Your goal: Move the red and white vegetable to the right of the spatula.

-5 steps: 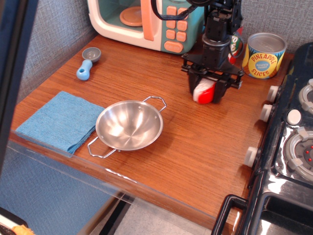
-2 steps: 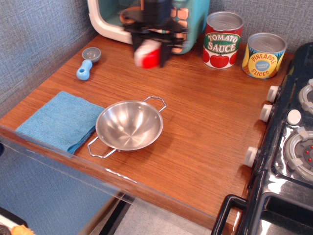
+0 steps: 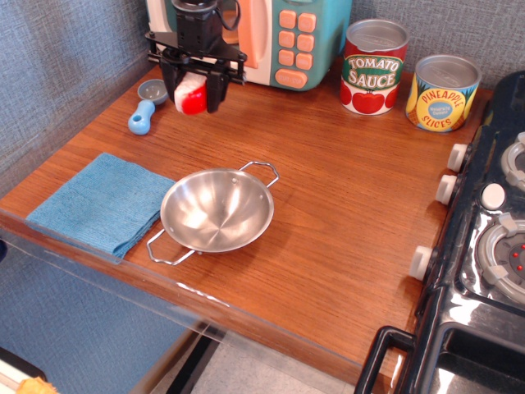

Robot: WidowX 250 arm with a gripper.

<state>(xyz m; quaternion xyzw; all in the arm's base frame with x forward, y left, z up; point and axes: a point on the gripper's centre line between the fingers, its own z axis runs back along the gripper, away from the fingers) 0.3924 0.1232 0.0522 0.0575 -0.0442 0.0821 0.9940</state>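
The red and white vegetable is held between my gripper's black fingers, just right of the spatula. My gripper points down from the back left, in front of the toy microwave, shut on the vegetable a little way above the tabletop. The spatula lies on the wooden table at the far left, light-blue handle toward the front, grey round head toward the back, partly beside my left finger.
A toy microwave stands at the back. A tomato sauce can and a pineapple can stand at the back right. A steel bowl sits mid-table, a blue cloth at front left, a toy stove at right.
My gripper carried the vegetable from the right side near the cans leftward across the table to a spot just right of the spatula, and lower than half a second ago.
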